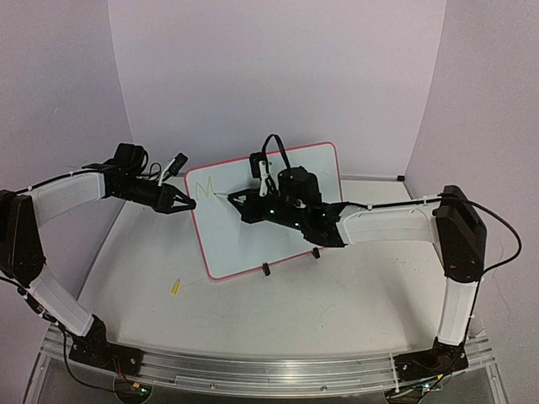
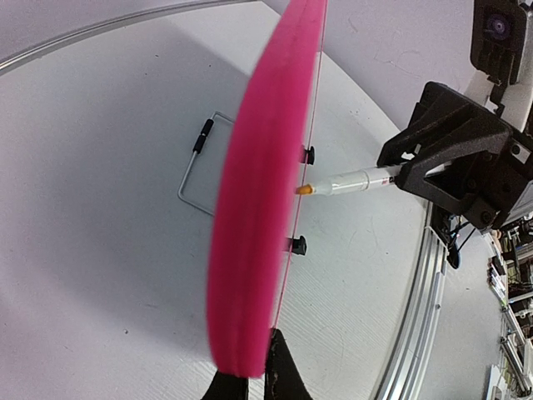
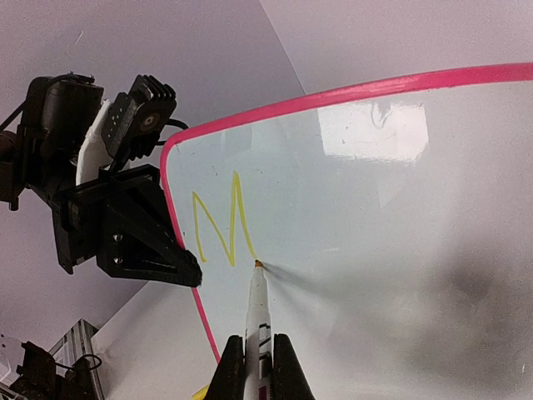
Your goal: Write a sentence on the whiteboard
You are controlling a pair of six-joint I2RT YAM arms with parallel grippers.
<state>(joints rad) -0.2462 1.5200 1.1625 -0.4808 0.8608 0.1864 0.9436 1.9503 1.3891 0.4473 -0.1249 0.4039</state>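
White table w/ whiteboard standing up. Left gripper pinches its rim. Right gripper squeezes marker, tip at yellow "M".

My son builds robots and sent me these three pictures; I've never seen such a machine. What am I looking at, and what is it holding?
Two robot arms are bolted to a table. One picture looks down from above; the other two come from cameras on each wrist. The left gripper is shut on the pink rim of the whiteboard, steadying it. The right gripper is shut on a white marker, whose tip touches the board just after a yellow "M". A small yellow thing, perhaps the marker's cap, lies on the table.
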